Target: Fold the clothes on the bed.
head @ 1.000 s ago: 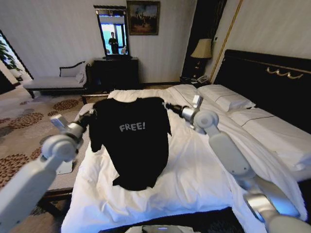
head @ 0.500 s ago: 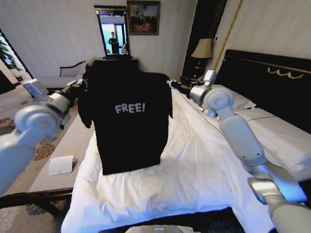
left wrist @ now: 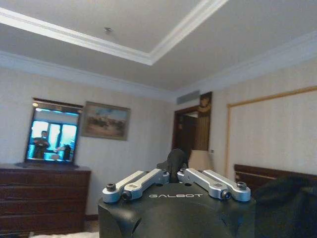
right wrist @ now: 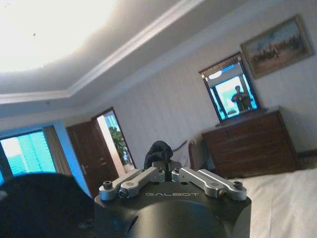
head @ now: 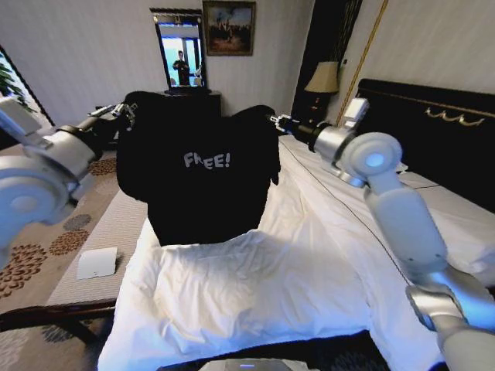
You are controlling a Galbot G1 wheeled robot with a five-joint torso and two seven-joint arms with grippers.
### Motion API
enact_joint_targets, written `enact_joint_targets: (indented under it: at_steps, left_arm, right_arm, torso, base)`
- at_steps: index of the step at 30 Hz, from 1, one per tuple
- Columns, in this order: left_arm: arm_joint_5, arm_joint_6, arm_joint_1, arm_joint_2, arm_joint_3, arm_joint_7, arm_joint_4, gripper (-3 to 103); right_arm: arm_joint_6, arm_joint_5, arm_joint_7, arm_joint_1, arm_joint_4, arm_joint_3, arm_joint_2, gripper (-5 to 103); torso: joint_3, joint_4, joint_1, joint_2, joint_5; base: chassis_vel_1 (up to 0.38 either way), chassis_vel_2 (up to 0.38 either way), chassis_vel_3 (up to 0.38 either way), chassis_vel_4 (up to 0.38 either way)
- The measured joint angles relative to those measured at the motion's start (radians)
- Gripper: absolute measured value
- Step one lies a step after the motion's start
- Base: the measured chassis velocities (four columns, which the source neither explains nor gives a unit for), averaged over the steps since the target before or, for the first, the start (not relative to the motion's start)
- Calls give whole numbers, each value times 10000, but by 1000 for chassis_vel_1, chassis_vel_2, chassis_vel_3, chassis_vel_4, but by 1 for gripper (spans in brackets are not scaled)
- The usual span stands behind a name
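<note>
Above the bed [head: 255,294], the black T-shirt [head: 197,174] hangs spread out in the air, white letters on its chest facing this way, its lower edge down near the rumpled white duvet. Each shoulder is pinched by a pincer: the left pincer [head: 124,110] grips one shoulder, the right pincer [head: 276,120] the other, both arms reaching out level from either side. On each wrist camera a small bunch of dark cloth sits clamped between the closed fingertips. Behind the shirt a dark dresser [left wrist: 44,193] with a mirror [head: 179,52] stands against the wall.
</note>
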Motion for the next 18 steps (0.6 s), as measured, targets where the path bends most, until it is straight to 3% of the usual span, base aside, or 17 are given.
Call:
enact_joint_targets:
  at_steps: [1,4,7,8,12,13,14,17,18]
  left_arm:
    - [0,0,0,0,0,0,0,2]
    - [-129,351,267,0,-290,-277,-609,2]
    - [-1219,911,705,-25,-1507,-1069,-1415,2]
    - [-1219,911,705,-25,-1507,-1069,-1415,2]
    - [-4227,2175,940,329,-3632,-3056,-2003,2]
    - [-4769,2498,1030,414,-4112,-3532,-2014,2]
    - [-4769,2498,1030,414,-4112,-3532,-2014,2]
    - [-6687,3398,1626,489,-5968,-4984,-2016,2]
    - [-7158,3496,1654,489,-6178,-5342,-2012,2]
  right_arm:
    - [0,0,0,0,0,0,0,1]
    - [133,754,264,-1241,1280,1269,-1168,1]
    - [233,1579,591,-2515,2447,2787,-2215,1]
    - [233,1579,591,-2515,2447,2787,-2215,1]
    - [-5,3216,1339,-3612,4035,4854,-3060,1]
    - [-71,3515,1520,-3772,4146,5204,-3166,1]
    - [-71,3515,1520,-3772,4146,5204,-3166,1]
    - [-347,4620,2139,-4247,4248,6357,-3479,1]
    - [-433,4883,2328,-4369,4247,6583,-3526,1]
  torso:
    - [0,0,0,0,0]
    - [0,-12,-1,0,3]
    - [-1,-12,-1,1,5]
    - [-1,-12,-1,1,5]
    - [-3,-9,-3,2,0]
    - [-3,-8,-4,3,-2]
    - [-3,-8,-4,3,-2]
    - [-3,-1,-4,3,-4]
    - [-2,0,-4,3,-4]
  base:
    - [0,0,0,0]
    - [0,0,0,0]
    - [0,0,0,0]
    - [0,0,0,0]
    - [0,0,0,0]
    - [0,0,0,0]
    - [0,0,0,0]
    - [0,0,0,0]
    - [0,0,0,0]
